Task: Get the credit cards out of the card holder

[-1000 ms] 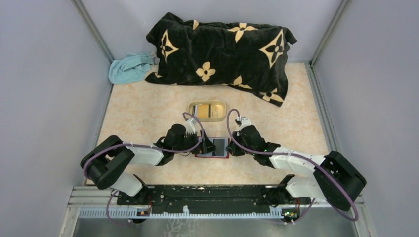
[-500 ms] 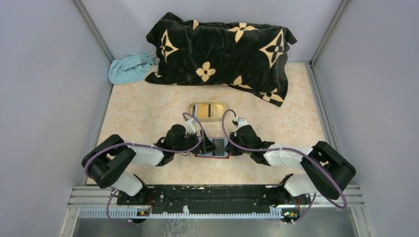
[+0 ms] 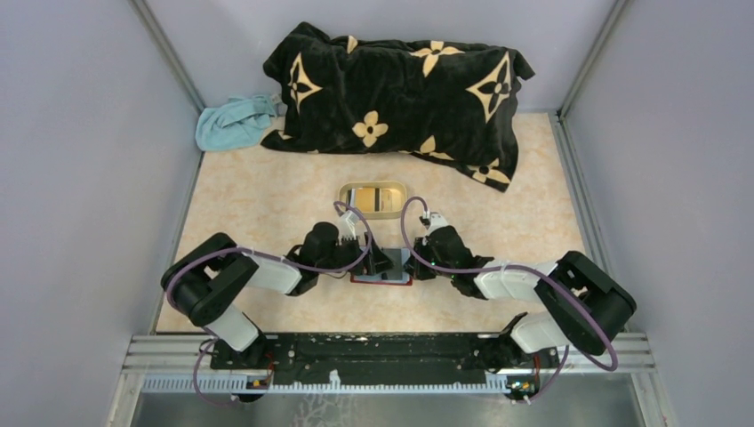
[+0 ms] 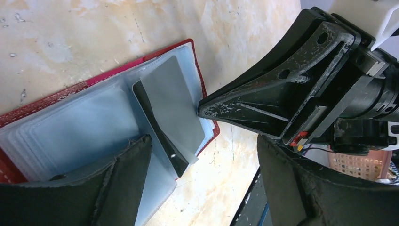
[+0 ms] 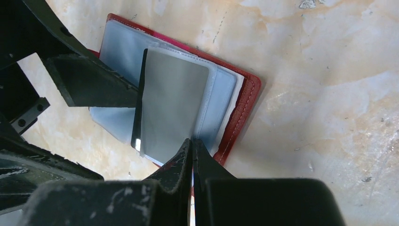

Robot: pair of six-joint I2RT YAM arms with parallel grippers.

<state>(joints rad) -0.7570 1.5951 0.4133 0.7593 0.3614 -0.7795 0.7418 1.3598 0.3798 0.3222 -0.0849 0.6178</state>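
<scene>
One red card holder [image 4: 70, 127] lies open on the tabletop [image 5: 329, 70], front centre; left gripper [image 4: 203, 140] spread wide over it, holding nothing; right gripper [image 5: 192, 141] closed, tips touching the sleeved credit cards [image 5: 171, 106] inside.

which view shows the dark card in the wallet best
Right wrist: the card lies nearly face-on there, its dark edge and part of its face visible on the open wallet. The left wrist view shows it too, but slanted and foreshortened. From the top, the left hand and right hand cover it; only the wallet's red edge and some grey-blue card sleeves show.
</scene>
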